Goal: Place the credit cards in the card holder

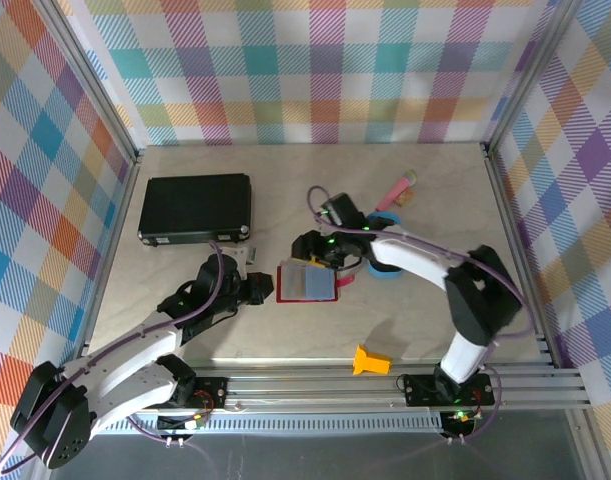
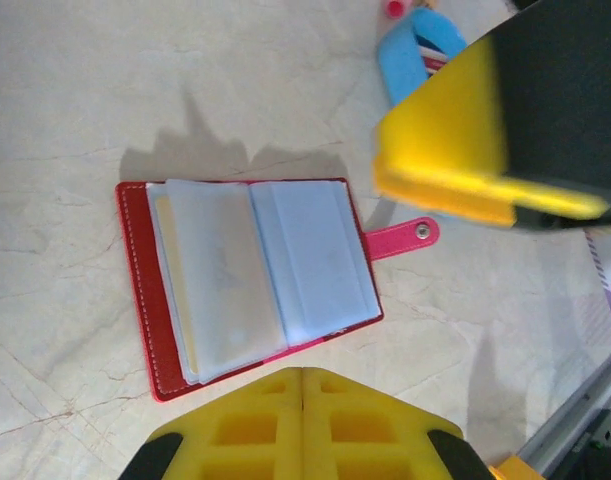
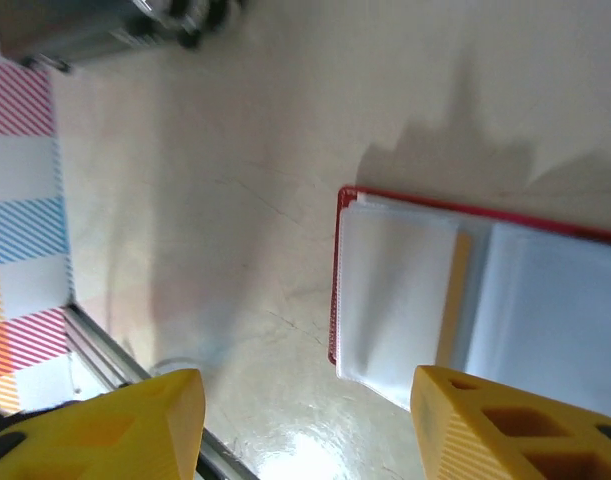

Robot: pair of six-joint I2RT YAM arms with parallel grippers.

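The dark-red card holder (image 1: 307, 282) lies open on the table, its clear pockets facing up and its closing tab (image 2: 405, 238) sticking out to the side. A gold-tan credit card (image 2: 169, 280) sits in one of the left pockets; its edge (image 3: 453, 300) shows through the plastic. My left gripper (image 2: 303, 374) is shut and empty, just short of the holder's near edge and not touching it. My right gripper (image 3: 305, 420) hovers open above the holder's other side (image 1: 320, 250), with nothing between its fingers.
A blue oval tray (image 2: 410, 62) lies just beyond the holder, half hidden by my right arm, with something striped in it. A large black case (image 1: 195, 208) sits at the back left. A small orange piece (image 1: 371, 360) lies near the front rail, a pink object (image 1: 395, 190) at the back.
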